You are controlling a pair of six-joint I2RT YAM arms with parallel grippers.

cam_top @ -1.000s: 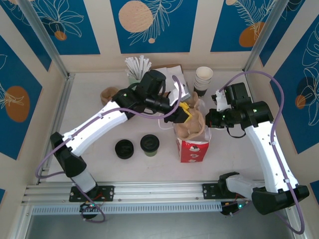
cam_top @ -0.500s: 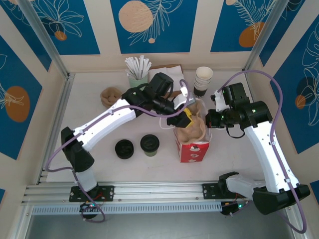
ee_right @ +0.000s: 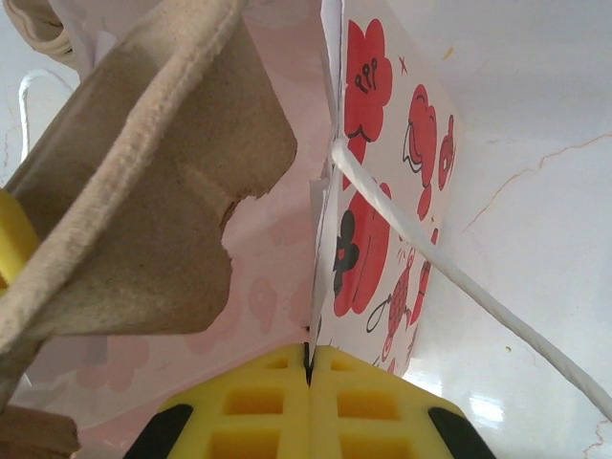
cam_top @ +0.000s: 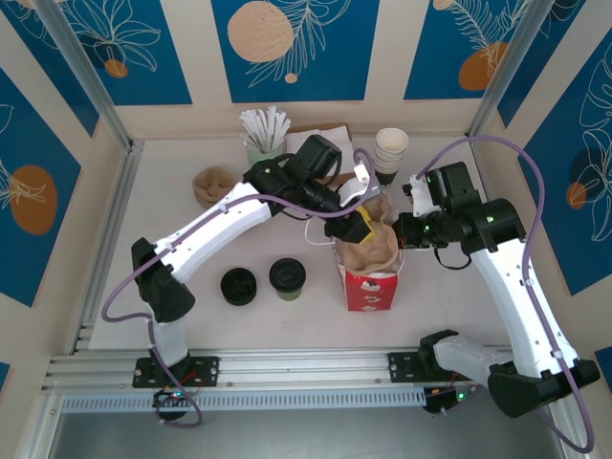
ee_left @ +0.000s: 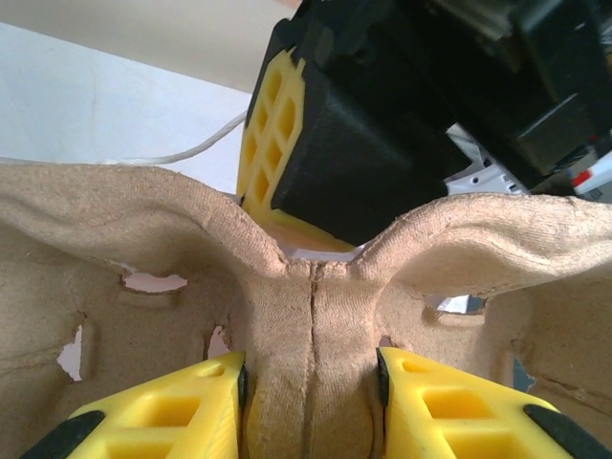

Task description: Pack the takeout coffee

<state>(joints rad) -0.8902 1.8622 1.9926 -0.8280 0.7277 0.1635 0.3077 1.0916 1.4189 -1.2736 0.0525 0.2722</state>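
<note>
My left gripper (ee_left: 311,397), part-closed on the centre ridge of the brown moulded-pulp cup carrier (ee_left: 134,225), should lower it level into the red-and-white paper bag (ee_right: 382,191), whose rim my right gripper (ee_right: 308,378) pinches tight, while the black-lidded olive-green paper coffee cup (cam_top: 287,277) stands on the table (cam_top: 249,325) left of the bag.

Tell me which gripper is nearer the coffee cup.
Left. The left gripper grips the tray at the mouth of the bag, up and right of the cup. The right gripper pinches the bag's far rim, farther right.
</note>
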